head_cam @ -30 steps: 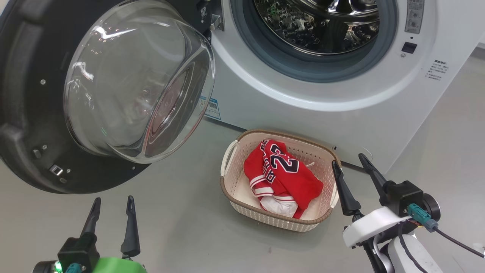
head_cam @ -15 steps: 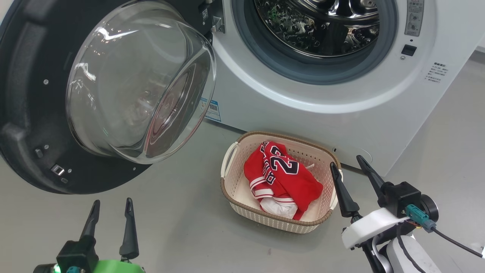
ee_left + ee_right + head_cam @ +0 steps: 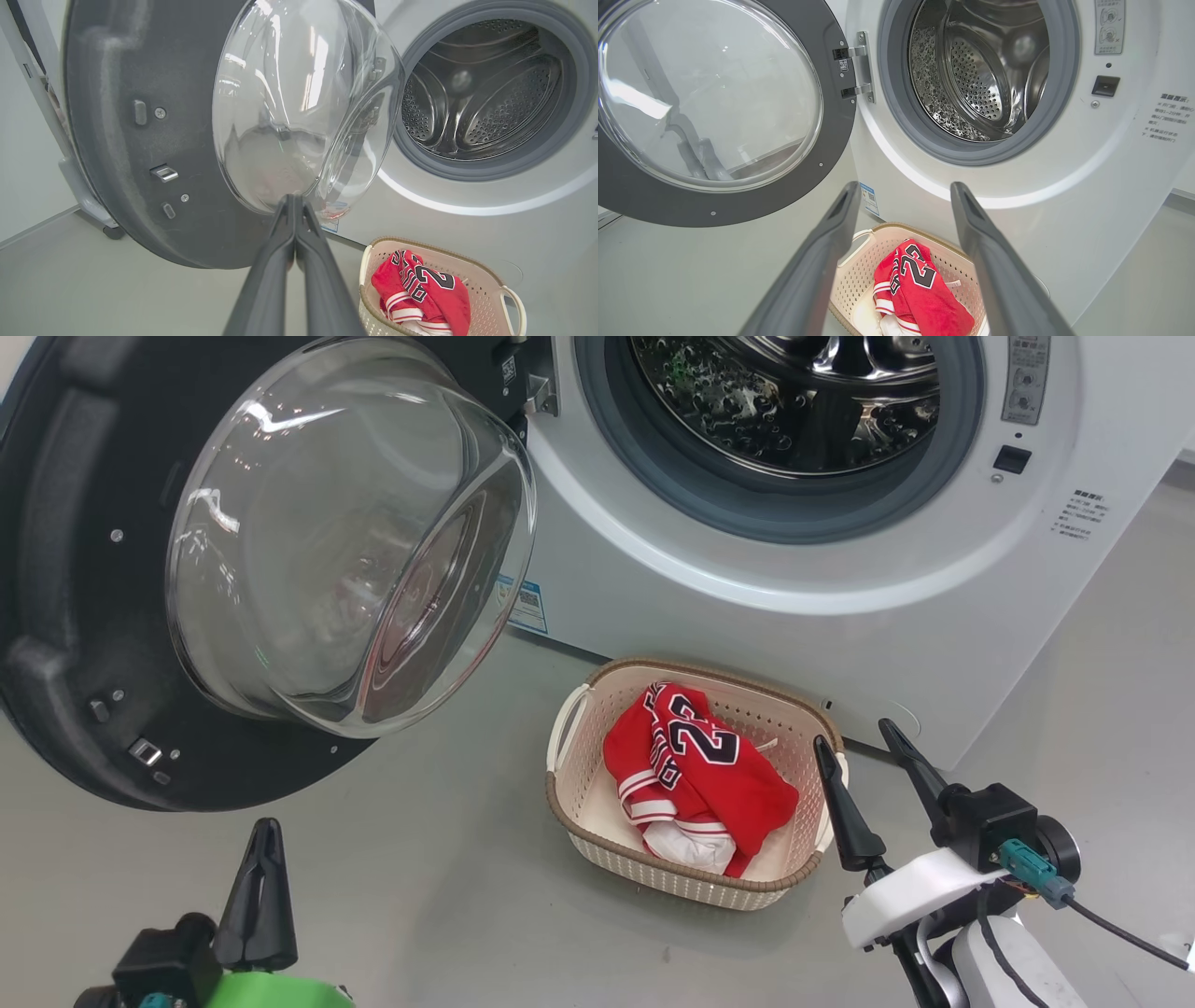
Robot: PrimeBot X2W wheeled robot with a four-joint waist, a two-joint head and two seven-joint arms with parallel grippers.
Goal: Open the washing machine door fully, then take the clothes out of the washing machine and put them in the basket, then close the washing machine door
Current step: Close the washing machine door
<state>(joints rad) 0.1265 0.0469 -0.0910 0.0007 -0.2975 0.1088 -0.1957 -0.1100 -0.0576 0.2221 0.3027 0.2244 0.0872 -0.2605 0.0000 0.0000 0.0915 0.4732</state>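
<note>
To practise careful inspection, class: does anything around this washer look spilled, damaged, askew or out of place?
Nothing stands out. The clothes lie inside the basket, which sits upright before the washing machine; the washing machine door hangs open, seemingly undamaged, and the drum looks empty.

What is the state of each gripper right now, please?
Left gripper: jaws closed, holding nothing.
Right gripper: jaws open, holding nothing.
</note>
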